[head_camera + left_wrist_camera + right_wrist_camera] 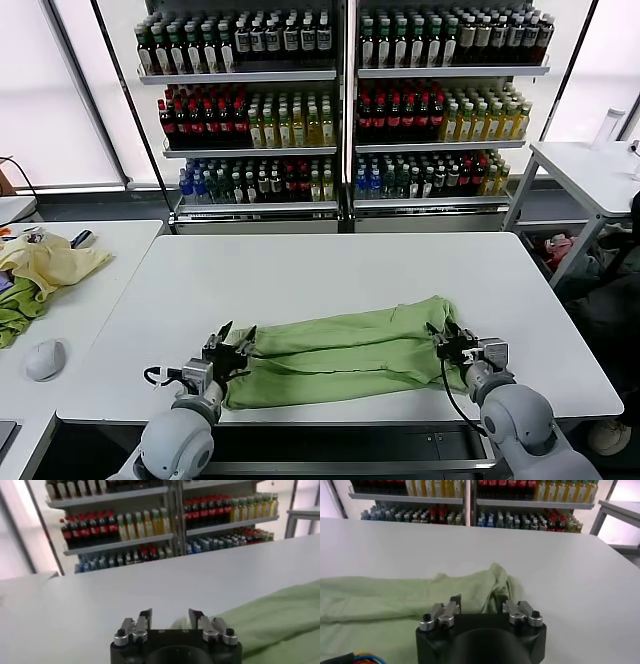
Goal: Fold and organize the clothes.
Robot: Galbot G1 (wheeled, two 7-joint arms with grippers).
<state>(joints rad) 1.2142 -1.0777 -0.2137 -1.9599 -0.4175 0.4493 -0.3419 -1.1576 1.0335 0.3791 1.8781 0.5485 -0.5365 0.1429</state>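
Flanking the folded shirt (345, 352) — left tool (229, 345), right tool (451, 340) — both open.

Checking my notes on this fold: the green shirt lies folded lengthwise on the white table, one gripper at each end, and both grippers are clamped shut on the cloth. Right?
Not quite. The green shirt does lie folded on the white table with the left gripper and right gripper at its ends, but both wrist views show the jaws apart, holding no cloth.
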